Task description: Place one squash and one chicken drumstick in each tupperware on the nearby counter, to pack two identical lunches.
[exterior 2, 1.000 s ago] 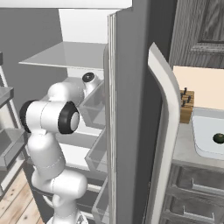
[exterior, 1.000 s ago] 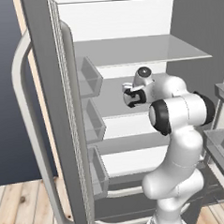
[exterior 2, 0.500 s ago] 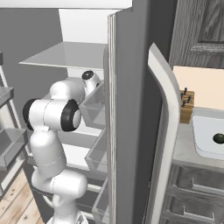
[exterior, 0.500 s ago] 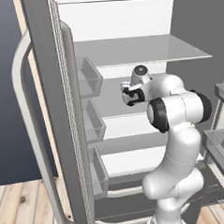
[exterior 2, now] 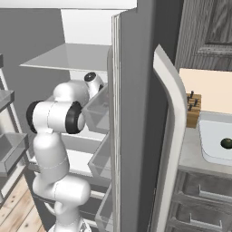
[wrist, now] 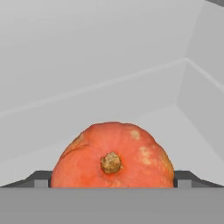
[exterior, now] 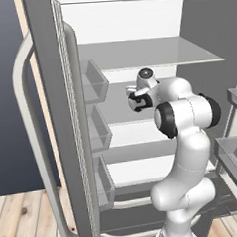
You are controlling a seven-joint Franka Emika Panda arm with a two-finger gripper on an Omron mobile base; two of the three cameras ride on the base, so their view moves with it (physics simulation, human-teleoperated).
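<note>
An orange-red squash [wrist: 112, 155] with a brown stem lies on a pale fridge shelf, close in front of the hand. My gripper [wrist: 112, 180] is open, with one dark fingertip [wrist: 40, 178] on each side of the squash. I cannot tell whether the fingers touch it. In the left base view the gripper [exterior: 135, 101] reaches into the open fridge at middle-shelf height. On the counter [exterior 2: 191, 155] to the right stands a white tupperware [exterior 2: 211, 135]. A dark green round squash [exterior 2: 226, 143] lies in it. No chicken drumstick is in view.
The open fridge door [exterior: 67, 138] with its bins [exterior: 94, 83] stands close on the arm's left. The other door [exterior 2: 136, 136] rises between the arm and the counter. A glass shelf [exterior: 151, 54] hangs above the hand. A knife block [exterior 2: 193, 110] stands beside the tupperware.
The hand has edged slightly further into the fridge. Its fingers have stayed wide apart.
</note>
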